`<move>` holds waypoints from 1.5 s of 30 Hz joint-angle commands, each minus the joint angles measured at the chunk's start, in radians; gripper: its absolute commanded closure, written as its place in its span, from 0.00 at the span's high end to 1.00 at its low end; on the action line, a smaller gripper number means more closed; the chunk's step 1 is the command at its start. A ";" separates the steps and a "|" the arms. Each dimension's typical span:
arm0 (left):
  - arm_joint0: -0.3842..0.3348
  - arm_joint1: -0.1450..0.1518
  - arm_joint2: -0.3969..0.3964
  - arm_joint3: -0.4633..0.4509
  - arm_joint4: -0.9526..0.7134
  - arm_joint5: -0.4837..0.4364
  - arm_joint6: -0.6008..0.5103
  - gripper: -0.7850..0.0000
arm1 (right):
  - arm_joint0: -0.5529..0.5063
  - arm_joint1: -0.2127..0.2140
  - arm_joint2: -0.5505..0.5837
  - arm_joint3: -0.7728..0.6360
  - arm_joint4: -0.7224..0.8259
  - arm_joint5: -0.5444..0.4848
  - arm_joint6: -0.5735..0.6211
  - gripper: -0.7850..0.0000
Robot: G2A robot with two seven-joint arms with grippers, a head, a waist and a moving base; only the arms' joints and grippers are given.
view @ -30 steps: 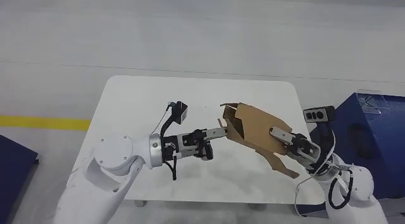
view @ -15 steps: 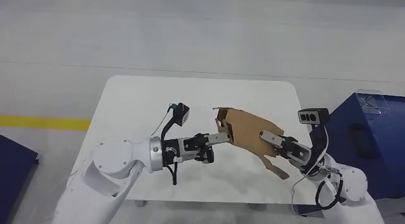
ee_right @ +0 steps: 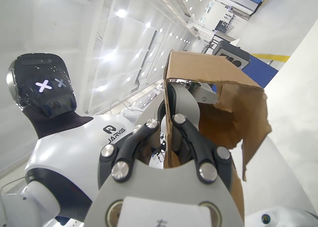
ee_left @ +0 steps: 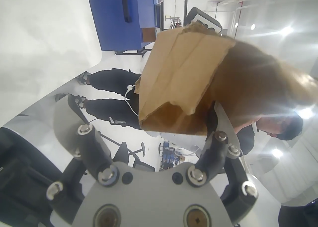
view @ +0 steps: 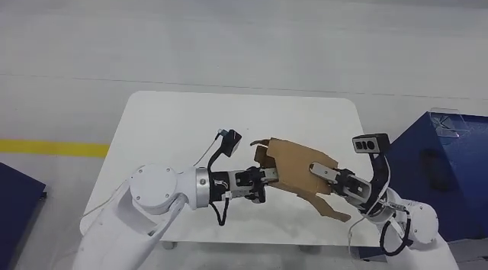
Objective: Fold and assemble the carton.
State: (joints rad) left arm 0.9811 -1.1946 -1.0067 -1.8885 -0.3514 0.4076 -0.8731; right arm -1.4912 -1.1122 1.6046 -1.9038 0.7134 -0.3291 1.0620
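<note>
The brown carton, partly unfolded with ragged flaps, is held over the white table's front right part. My right gripper is shut on one of its walls; the right wrist view has the cardboard panel pinched edge-on between that gripper's two fingers. My left gripper meets the carton's opposite end. In the left wrist view it stands open, fingers wide apart, with a lower corner of the carton between them and resting against one finger.
The white table has bare surface at its left and back. A blue cabinet stands close off the table's right edge, and a dark blue object sits on the floor to the left.
Both grippers and the carton have shifted toward the table's front. The carton now lies lower and flatter, and the left arm has swung in closer to it.
</note>
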 commanded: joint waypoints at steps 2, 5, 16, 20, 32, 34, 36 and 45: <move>-0.007 0.000 -0.006 0.003 -0.008 -0.007 0.010 1.00 | 0.001 0.001 0.003 0.004 0.072 0.073 -0.007 0.00; 0.004 0.005 -0.045 -0.016 -0.020 -0.018 0.025 1.00 | 0.002 0.001 0.000 0.018 0.140 0.168 -0.034 0.00; 0.186 0.038 -0.342 -0.106 -0.212 -0.172 0.012 1.00 | 0.024 -0.002 -0.034 0.047 0.401 0.474 -0.080 0.00; 0.208 0.050 -0.350 -0.121 -0.117 -0.114 -0.003 1.00 | 0.058 -0.001 -0.046 0.084 0.556 0.660 -0.060 0.00; 0.143 0.056 -0.227 -0.107 -0.019 -0.063 -0.085 1.00 | 0.069 0.001 -0.085 0.096 0.610 0.775 0.026 0.00; 0.132 0.056 -0.216 -0.105 -0.021 -0.061 -0.087 1.00 | 0.065 0.002 -0.085 0.093 0.601 0.770 0.034 0.00; 0.123 0.056 -0.204 -0.103 -0.023 -0.059 -0.091 1.00 | 0.061 0.002 -0.086 0.090 0.595 0.765 0.040 0.00; 0.081 0.055 -0.149 -0.078 -0.019 -0.029 -0.104 1.00 | 0.061 0.003 -0.097 0.081 0.573 0.749 0.039 0.00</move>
State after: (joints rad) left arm 1.0671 -1.1395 -1.1629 -1.9715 -0.3728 0.3687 -0.9757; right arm -1.4308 -1.1096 1.5090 -1.8212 1.2890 0.4200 1.1010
